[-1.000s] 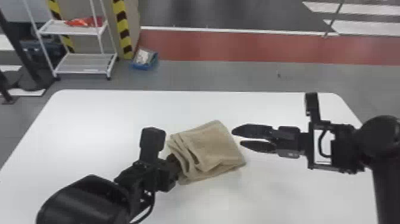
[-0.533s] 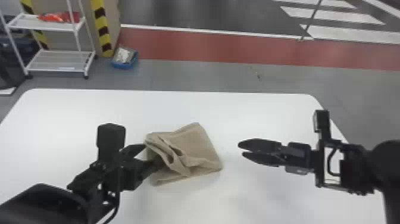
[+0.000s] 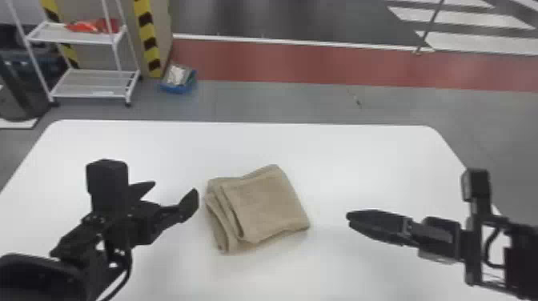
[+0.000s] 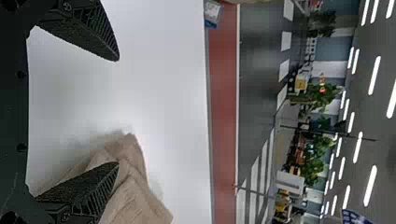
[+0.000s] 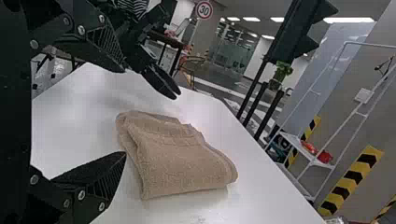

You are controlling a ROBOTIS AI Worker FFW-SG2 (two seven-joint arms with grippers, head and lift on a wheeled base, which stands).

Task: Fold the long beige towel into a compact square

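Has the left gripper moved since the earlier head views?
Yes. The left gripper has moved left, closer to the far left corner of the table; it was at the towel, now it is clear of it.

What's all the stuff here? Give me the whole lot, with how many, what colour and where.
Towel: one, beige, folded, on the table between the grippers.
Table: one, white, in front.
Rack: one, white, beyond the table, left.
Items: count unclear, red-orange, on the rack.
Container: one, blue, on the floor.
Floor band: one, red, beyond the table.
Round sign: one, red-rimmed, background.
Plants: several, green, background.
Ceiling lights: several, white, overhead.
Left gripper: one, black, left of the towel.
Right gripper: one, black, right.
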